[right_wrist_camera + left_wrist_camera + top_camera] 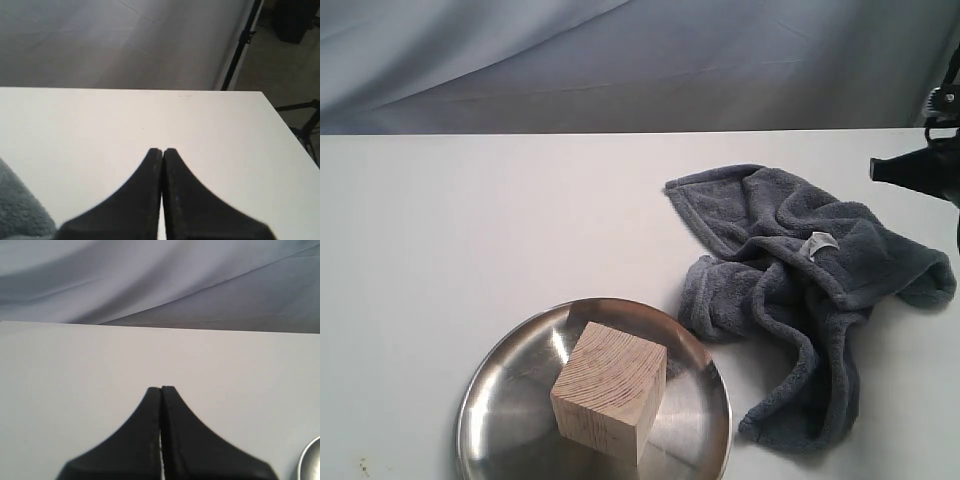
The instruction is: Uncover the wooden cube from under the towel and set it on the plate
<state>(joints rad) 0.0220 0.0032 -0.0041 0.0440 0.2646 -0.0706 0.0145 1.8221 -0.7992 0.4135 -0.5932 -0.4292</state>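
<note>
The wooden cube stands on the steel plate at the front of the table, uncovered. The dark grey towel lies crumpled to the right of the plate, white tag up. My right gripper hovers at the far right edge above the towel's end; in its wrist view the gripper is shut on nothing, with a corner of towel beside it. My left gripper is shut and empty over bare table, with the plate's rim at the picture's edge. It is out of the exterior view.
A white table carries everything, with a grey cloth backdrop behind it. The right wrist view shows the table's edge and a dark stand on the floor beyond.
</note>
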